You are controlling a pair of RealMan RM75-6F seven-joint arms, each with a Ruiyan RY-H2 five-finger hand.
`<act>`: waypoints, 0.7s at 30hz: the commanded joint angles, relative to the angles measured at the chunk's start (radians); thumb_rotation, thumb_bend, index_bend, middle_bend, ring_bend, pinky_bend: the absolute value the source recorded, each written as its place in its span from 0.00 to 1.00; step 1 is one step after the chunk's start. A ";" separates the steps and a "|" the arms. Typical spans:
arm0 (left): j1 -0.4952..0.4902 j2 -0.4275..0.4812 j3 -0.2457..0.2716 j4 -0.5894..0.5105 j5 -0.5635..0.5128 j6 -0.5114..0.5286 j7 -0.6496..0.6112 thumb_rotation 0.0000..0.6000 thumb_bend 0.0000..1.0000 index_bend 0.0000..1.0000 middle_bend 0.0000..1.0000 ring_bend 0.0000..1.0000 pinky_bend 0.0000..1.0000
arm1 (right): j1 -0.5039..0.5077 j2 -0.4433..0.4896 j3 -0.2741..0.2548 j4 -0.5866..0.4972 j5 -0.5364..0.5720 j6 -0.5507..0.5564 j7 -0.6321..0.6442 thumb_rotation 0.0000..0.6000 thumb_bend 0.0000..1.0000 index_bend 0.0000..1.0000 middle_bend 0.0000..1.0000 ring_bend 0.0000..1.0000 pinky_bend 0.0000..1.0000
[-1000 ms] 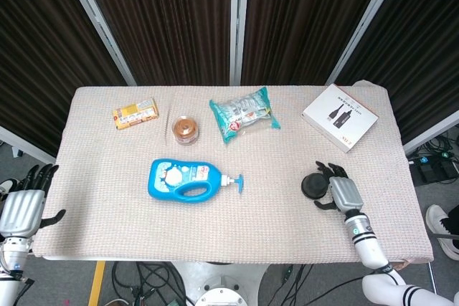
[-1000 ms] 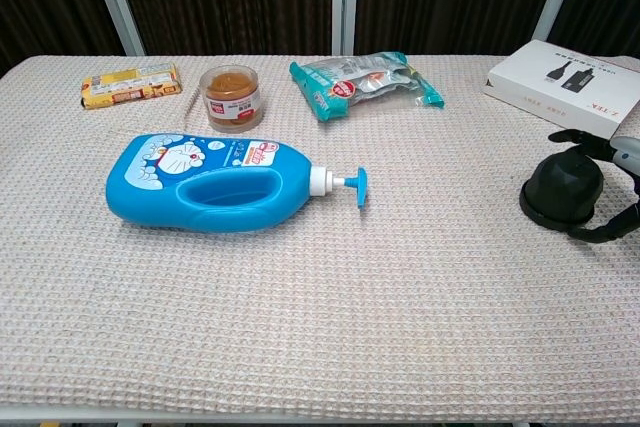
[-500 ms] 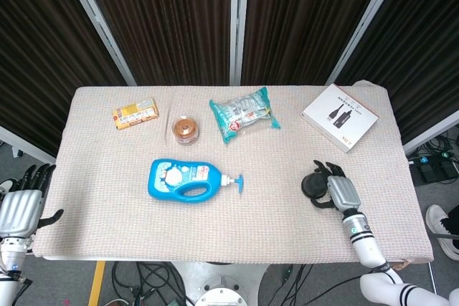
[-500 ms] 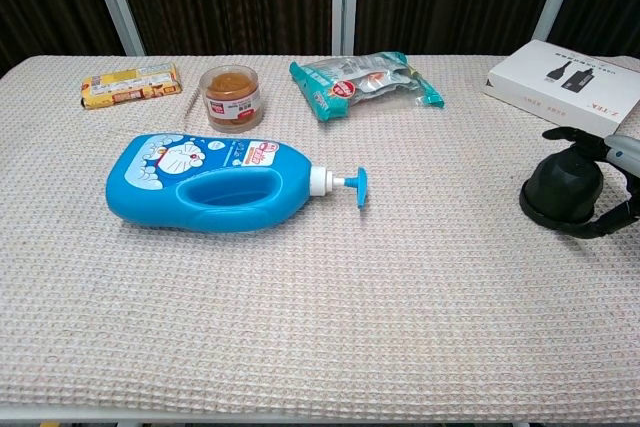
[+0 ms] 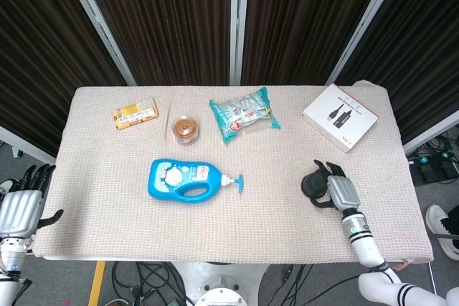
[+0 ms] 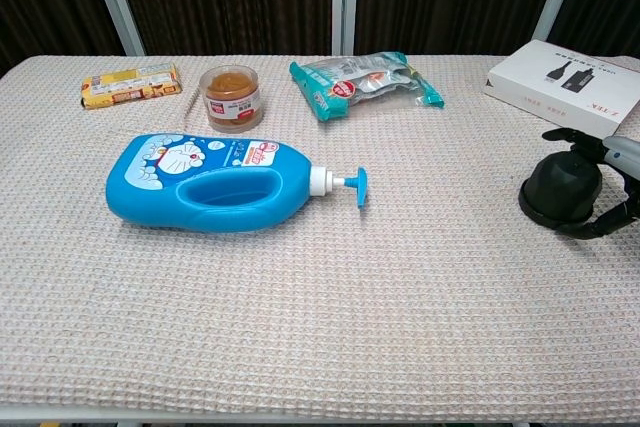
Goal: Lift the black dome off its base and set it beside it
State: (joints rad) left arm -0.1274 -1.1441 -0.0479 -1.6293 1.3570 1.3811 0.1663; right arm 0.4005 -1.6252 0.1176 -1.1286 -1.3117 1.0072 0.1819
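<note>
Black dome (image 6: 562, 185), unlabelled, right robot hand (image 5: 340, 192) gripping

At the right edge of the chest view the right robot hand (image 6: 618, 182) is cut off, so only dark fingertips around the black dome (image 6: 564, 187) show, and whether they actually press on it cannot be told. The seam between dome and base shows as a rim in the chest view. At the lower left corner of the head view the left robot hand (image 5: 20, 202) is partly cropped, and the print on the white box (image 5: 339, 116) is too small to read.
</note>
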 commanded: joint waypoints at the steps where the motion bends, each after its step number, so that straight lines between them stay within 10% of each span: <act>1: -0.001 -0.001 0.001 0.000 0.000 -0.002 0.001 1.00 0.18 0.06 0.05 0.00 0.22 | -0.001 -0.001 0.000 0.003 0.001 0.000 -0.002 1.00 0.12 0.00 0.29 0.00 0.00; 21: 0.000 0.002 0.002 0.000 0.000 -0.006 -0.003 1.00 0.18 0.06 0.05 0.00 0.22 | -0.012 0.073 0.021 -0.127 -0.103 0.169 0.012 1.00 0.20 0.19 0.38 0.00 0.00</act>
State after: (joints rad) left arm -0.1276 -1.1425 -0.0461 -1.6299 1.3570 1.3748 0.1630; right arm 0.3897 -1.5705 0.1315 -1.2302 -1.3955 1.1506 0.1941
